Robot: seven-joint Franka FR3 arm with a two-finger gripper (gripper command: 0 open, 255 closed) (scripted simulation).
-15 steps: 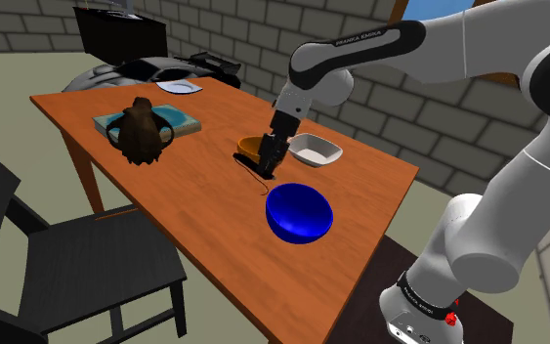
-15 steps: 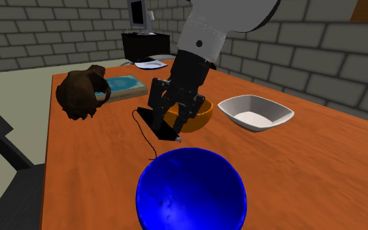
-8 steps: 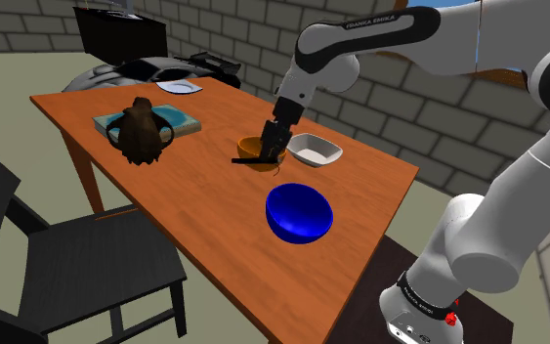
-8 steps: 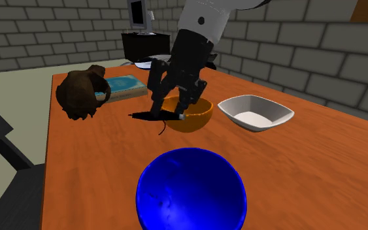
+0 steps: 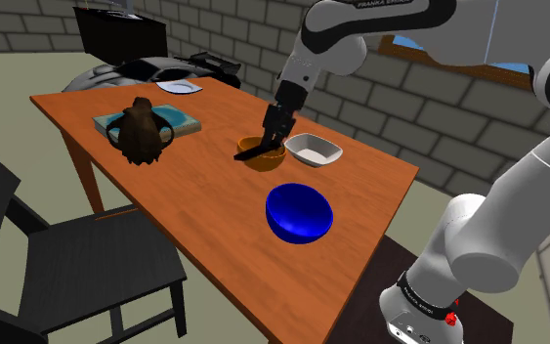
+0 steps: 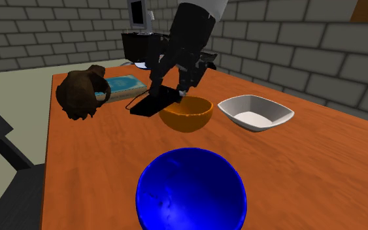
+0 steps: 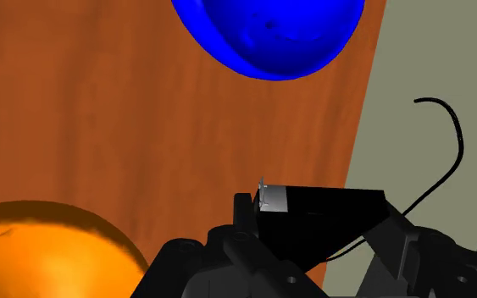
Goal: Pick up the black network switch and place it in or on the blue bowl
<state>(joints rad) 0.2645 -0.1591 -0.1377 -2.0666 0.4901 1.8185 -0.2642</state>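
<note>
The black network switch (image 5: 249,150) hangs tilted in the air above the wooden table (image 5: 185,210), beside the orange bowl (image 5: 263,159). My gripper (image 5: 274,133) is shut on one end of it. In the second exterior view the switch (image 6: 150,104) slopes down from the gripper (image 6: 170,90) toward the table. A thin black cable (image 7: 445,166) trails from the switch (image 7: 321,222) in the wrist view, where the gripper (image 7: 313,241) clasps it. The blue bowl (image 5: 300,212) stands upright nearer the table's front edge, apart from the gripper, also seen as blue bowl (image 6: 191,190) and blue bowl (image 7: 268,34).
A white dish (image 5: 316,150) stands next to the orange bowl (image 6: 187,113). A brown teapot (image 5: 142,133) and a teal book (image 5: 182,119) lie toward the shoulder view's left. A black chair (image 5: 63,264) stands at the table's near side.
The gripper has risen with the switch in it, lifting it off the table beside the orange bowl. The switch now hangs higher and its cable has left the tabletop.
</note>
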